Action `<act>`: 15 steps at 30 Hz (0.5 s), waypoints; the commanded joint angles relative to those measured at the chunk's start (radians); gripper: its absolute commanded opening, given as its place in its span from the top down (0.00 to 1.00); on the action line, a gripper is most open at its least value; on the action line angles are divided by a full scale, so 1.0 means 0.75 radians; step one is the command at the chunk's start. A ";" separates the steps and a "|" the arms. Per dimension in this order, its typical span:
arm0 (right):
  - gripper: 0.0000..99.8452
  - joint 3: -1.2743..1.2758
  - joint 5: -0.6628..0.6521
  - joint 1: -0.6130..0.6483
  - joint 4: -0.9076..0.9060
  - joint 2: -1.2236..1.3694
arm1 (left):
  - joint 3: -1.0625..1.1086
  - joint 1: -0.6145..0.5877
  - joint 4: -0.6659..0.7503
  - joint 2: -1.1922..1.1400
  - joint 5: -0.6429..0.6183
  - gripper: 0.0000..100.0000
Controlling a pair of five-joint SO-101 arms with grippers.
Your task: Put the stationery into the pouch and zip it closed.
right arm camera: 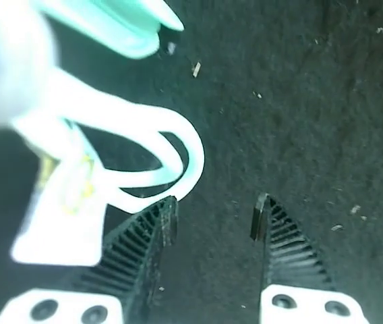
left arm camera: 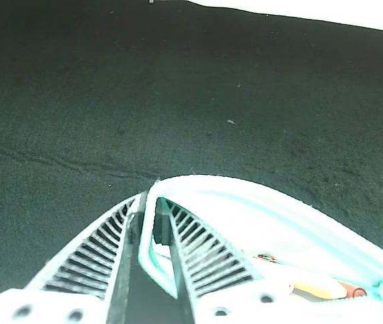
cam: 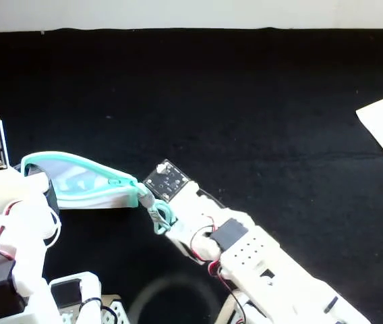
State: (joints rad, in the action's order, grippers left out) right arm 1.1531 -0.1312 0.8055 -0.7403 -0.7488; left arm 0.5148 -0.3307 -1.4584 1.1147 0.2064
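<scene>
Black cloth bench. Mint-green zip pouch at the left side, mouth gaping, with orange and yellow stationery inside. Left hand: clamped on the pouch rim. Right hand: fingers spread, holding nothing, just beside the pull loop. White tag by the loop, its yellow marks too blurred to read.
</scene>
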 commanded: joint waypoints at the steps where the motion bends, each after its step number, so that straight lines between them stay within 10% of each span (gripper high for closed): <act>1: 0.81 0.001 0.065 0.021 0.126 -0.024 | 0.028 0.017 -0.004 -0.019 -0.010 0.99; 15: 0.81 0.093 0.047 0.013 0.506 -0.021 | 0.028 0.017 -0.006 -0.024 -0.010 0.99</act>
State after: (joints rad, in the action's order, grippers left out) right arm 1.2252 -0.0928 0.8132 -0.4150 -0.7488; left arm 0.5148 -0.3307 -1.4584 1.1147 0.2064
